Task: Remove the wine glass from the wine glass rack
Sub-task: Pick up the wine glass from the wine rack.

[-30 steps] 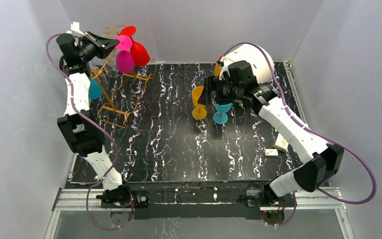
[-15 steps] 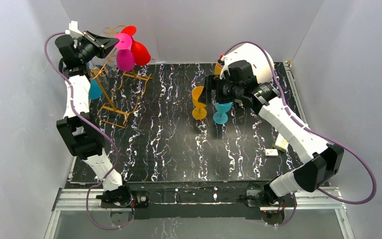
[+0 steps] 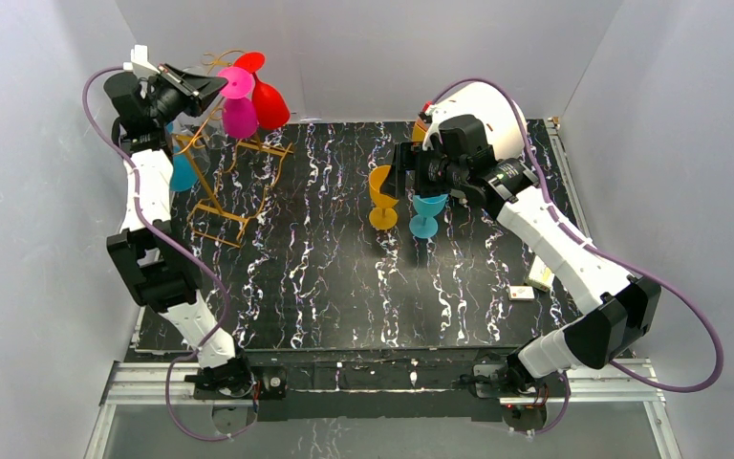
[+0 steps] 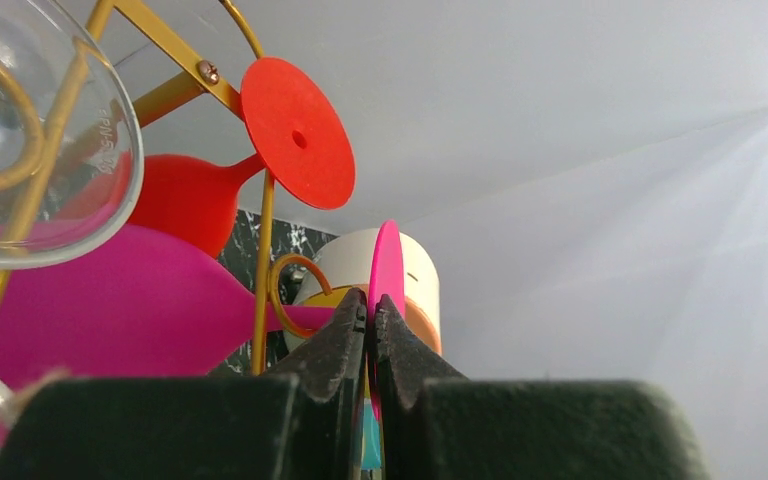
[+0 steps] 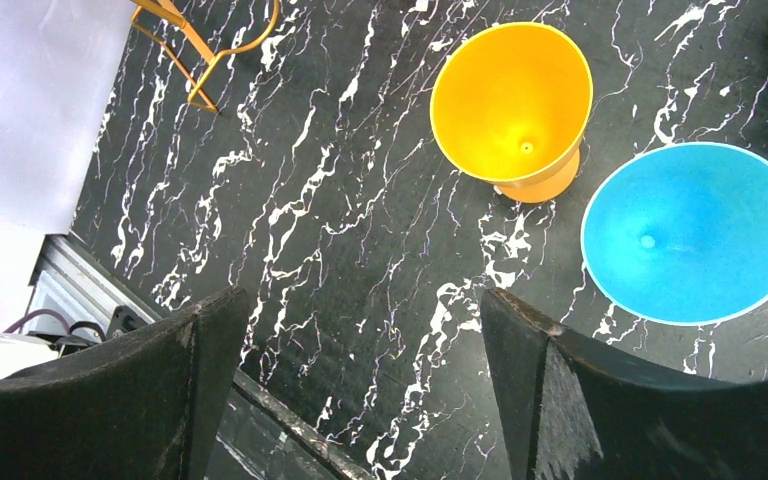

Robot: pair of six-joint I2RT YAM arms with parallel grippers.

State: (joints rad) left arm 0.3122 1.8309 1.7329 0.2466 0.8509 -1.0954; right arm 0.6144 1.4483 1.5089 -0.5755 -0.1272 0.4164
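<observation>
Since the earlier frame my left arm's elbow has swung slightly outward and the wrist has shifted a little at the top of the wine glass rack (image 4: 172, 42); the right arm is almost unchanged.

Left gripper (image 4: 370, 305): fingers pressed together on the rim of the round foot of the magenta wine glass (image 4: 386, 265), which shows edge-on between them. In the top view the same gripper (image 3: 216, 86) sits high at the rear left corner. The glass (image 3: 240, 117) hangs there with its foot uppermost and its bowl below. Its stem runs past a curled gold loop of the rack, and I cannot tell whether it has cleared that loop.

Neighbours on the rack: a red wine glass (image 3: 268, 100) just beside the magenta one, foot up against a gold bar; a clear glass (image 4: 30, 150) close to the wrist camera; a teal glass (image 3: 182, 172) lower on the left side.

Right gripper (image 5: 360, 300): fingers spread wide, holding nothing, hovering over the black marbled table (image 3: 325, 287). Below it stand an orange glass (image 5: 512, 100) and a blue glass (image 5: 693, 232), both upright and just beside each other. A white cylinder (image 3: 492, 115) lies behind the right wrist.
</observation>
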